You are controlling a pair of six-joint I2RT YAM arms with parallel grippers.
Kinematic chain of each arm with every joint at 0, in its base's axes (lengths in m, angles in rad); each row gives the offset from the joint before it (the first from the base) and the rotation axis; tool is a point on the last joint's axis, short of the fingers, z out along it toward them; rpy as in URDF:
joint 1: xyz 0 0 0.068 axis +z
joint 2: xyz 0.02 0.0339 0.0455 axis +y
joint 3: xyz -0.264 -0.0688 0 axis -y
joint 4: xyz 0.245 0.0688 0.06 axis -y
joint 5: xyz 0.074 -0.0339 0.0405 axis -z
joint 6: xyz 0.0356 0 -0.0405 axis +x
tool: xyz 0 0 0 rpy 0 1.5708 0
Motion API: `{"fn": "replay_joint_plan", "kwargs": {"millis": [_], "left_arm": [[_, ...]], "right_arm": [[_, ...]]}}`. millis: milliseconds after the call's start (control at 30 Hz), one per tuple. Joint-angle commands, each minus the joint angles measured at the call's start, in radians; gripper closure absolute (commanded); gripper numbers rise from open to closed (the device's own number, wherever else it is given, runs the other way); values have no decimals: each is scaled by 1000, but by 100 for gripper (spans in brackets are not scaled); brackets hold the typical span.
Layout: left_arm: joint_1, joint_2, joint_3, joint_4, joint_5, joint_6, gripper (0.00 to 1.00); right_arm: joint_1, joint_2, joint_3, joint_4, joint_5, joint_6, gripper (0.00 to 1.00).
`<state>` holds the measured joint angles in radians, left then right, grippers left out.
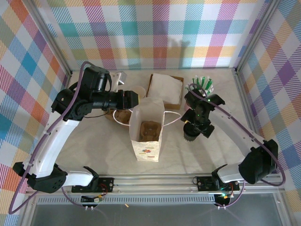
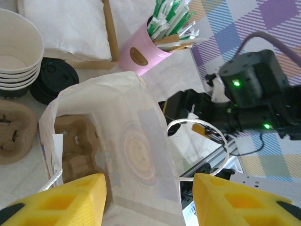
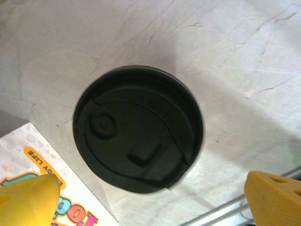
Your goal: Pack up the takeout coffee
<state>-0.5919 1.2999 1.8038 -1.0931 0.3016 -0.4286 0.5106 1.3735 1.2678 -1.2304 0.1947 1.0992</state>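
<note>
Black-lidded takeout coffee [image 3: 138, 128] stands directly beneath my right gripper [image 3: 150, 195], jaws spread wide. My left gripper [image 2: 148, 198] hovers, jaws apart, over white paper bag [image 1: 146, 149].

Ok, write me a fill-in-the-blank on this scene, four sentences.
The coffee has a ___ lid.
One carrier sits inside the ___.
The right gripper hangs over the coffee with its jaws ___.
The sticks stand in a ___ cup.
Missing words: black; bag; open; pink.
</note>
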Motion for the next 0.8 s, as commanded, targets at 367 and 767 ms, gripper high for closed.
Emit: {"fn": "replay_joint_plan", "kwargs": {"millis": [367,767], "left_arm": [[12,2,134,-109,-100,196,43],[12,62,206,-330,-244,208,43]], "right_arm": [[-88,-58,115,-67,-159,-943,13],[-118,47,53,0,-212,-1154,8]]}}
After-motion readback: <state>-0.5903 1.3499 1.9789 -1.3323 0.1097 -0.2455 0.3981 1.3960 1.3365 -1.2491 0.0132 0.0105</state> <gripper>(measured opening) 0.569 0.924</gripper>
